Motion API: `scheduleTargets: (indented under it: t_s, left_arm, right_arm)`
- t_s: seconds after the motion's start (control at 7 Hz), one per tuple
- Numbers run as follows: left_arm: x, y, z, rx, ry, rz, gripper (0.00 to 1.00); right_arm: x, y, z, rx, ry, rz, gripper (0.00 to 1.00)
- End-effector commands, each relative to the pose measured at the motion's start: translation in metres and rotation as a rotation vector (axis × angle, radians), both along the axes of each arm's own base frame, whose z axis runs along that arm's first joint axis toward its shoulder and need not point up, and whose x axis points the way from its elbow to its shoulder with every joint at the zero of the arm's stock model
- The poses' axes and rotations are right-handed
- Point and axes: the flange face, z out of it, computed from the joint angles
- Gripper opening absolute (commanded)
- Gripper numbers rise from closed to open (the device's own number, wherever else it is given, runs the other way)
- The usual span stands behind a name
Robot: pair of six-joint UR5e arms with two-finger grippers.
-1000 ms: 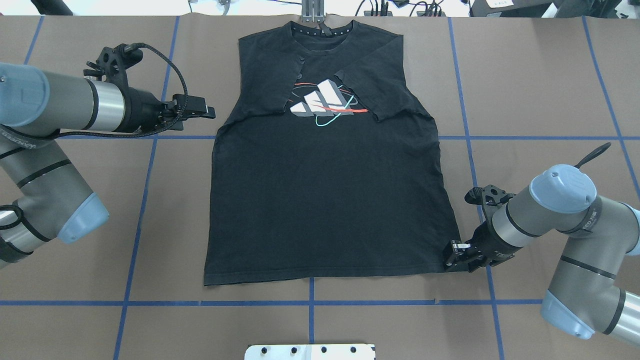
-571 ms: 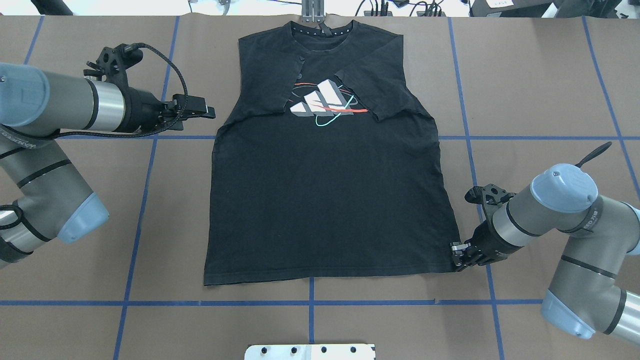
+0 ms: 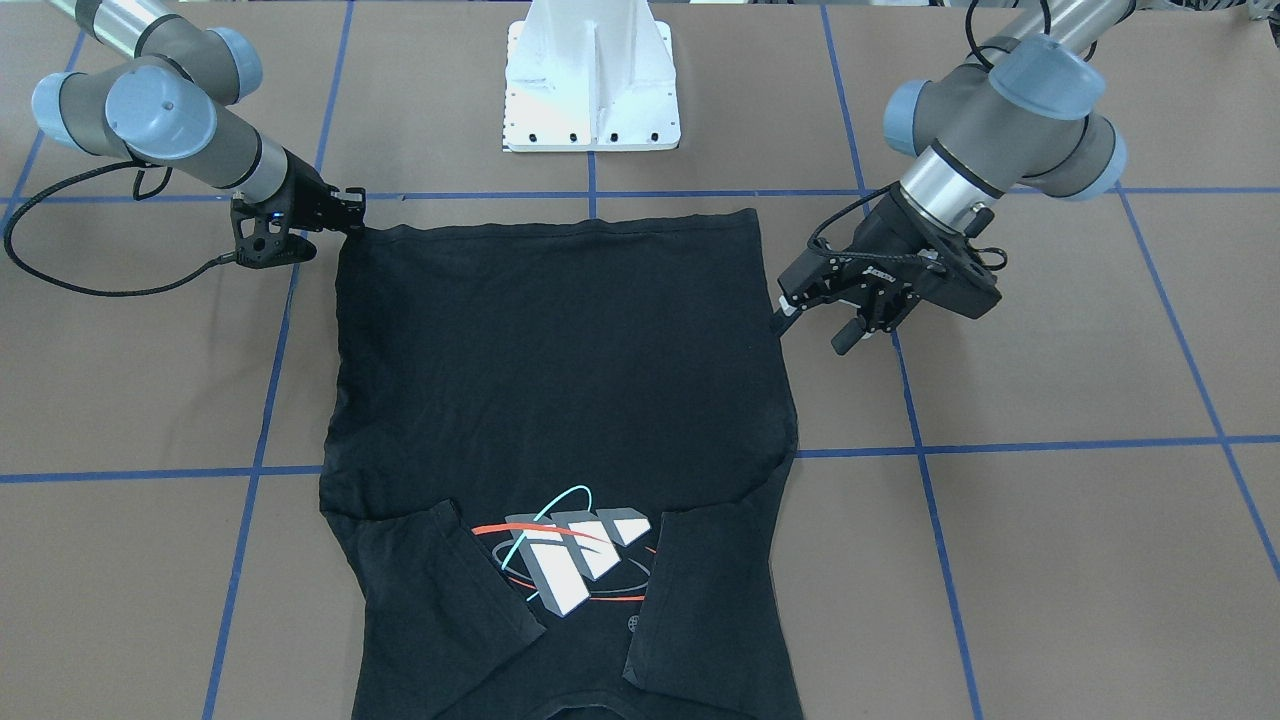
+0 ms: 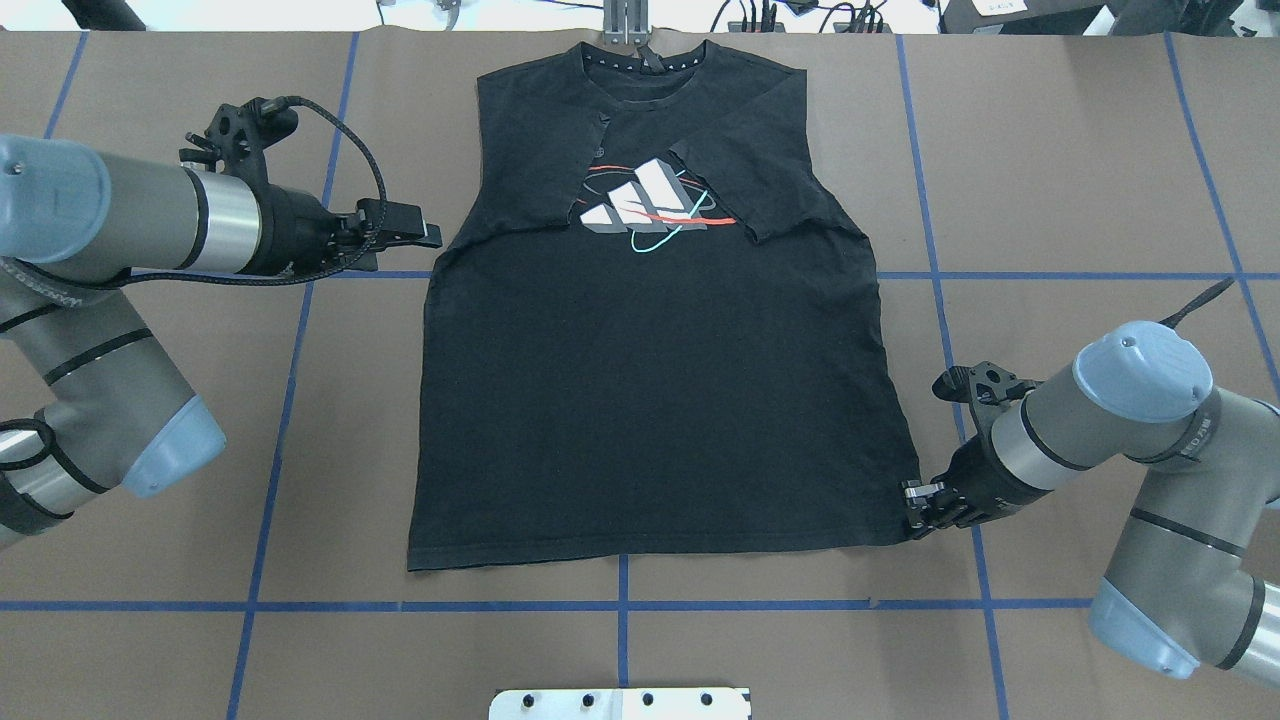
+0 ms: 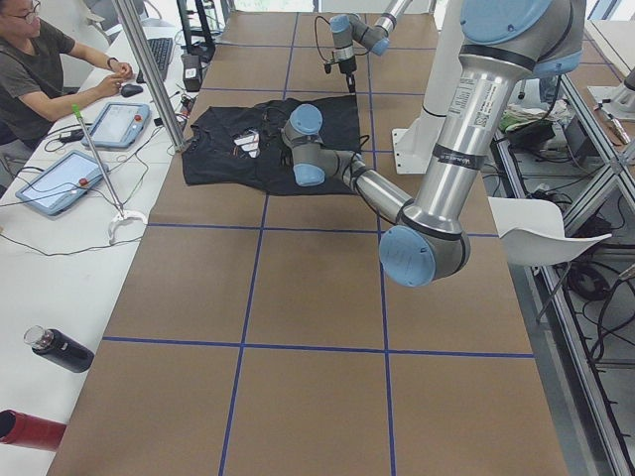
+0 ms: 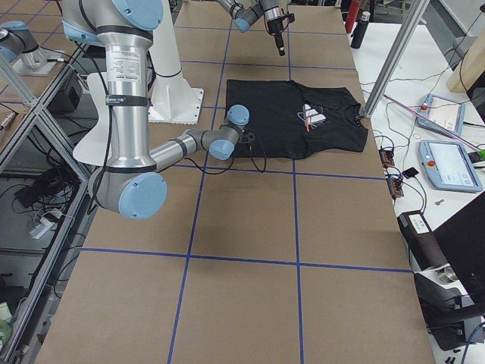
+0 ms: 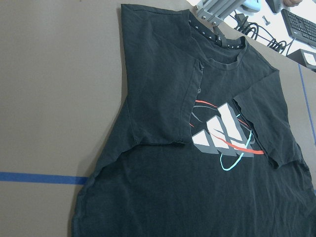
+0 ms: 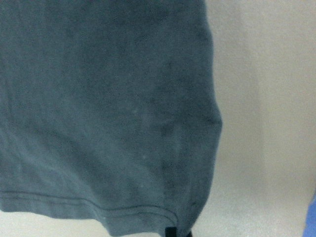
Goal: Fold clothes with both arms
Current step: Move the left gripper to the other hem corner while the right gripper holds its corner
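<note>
T-shirt: a black T-shirt lies flat on the counter, print facing up, with both sleeves folded in over the chest
Long axis: runs from the hem, nearest the robot, to the collar at the far edge
Right claw: the right claw sits at the hem's right corner and seems clenched on it, with the cloth there lying flat
Left claw: the left claw is spread and holds nothing, raised just beside the shirt's left edge near the armpit
Key relation: the hem's left corner is unheld and well apart from the left claw, back toward the robot, and the left arm is the nearer one to it
Likely need: a matching grip on the left side before any lift
Surface: smooth brown paper with blue tape lines
Room: bare counter on both sides, a metal bracket at the collar, a white base near the hem
</note>
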Motion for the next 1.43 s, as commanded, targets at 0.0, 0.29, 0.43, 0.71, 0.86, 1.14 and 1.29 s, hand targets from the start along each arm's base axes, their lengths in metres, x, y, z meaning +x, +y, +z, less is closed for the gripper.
scheduleTargets:
  t_s: [0.0, 0.29, 0.43, 0.71, 0.86, 1.14, 1.29]
  left_arm:
    - [0.031, 0.045, -0.001, -0.046, 0.025, 0.08, 1.0]
    - [0.063, 0.102, 0.019, -0.123, 0.016, 0.087, 1.0]
    - [0.087, 0.132, 0.02, -0.167, 0.024, 0.102, 1.0]
    - [0.104, 0.176, 0.036, -0.23, 0.004, 0.154, 1.0]
    - [0.095, 0.188, 0.053, -0.236, -0.023, 0.149, 1.0]
    - [0.083, 0.2, 0.065, -0.247, -0.048, 0.163, 1.0]
    - [0.085, 0.201, 0.067, -0.256, -0.067, 0.164, 1.0]
  right_arm:
    - [0.012, -0.006, -0.02, 0.024, -0.034, 0.026, 0.0]
    - [0.018, -0.013, -0.033, 0.039, -0.055, 0.044, 0.0]
    - [0.022, -0.014, -0.041, 0.049, -0.069, 0.051, 0.0]
    - [0.028, -0.016, -0.048, 0.058, -0.08, 0.062, 0.0]
    - [0.029, -0.017, -0.047, 0.055, -0.078, 0.063, 0.0]
    - [0.03, -0.016, -0.047, 0.056, -0.079, 0.063, 0.0]
    - [0.03, -0.016, -0.048, 0.056, -0.081, 0.063, 0.0]
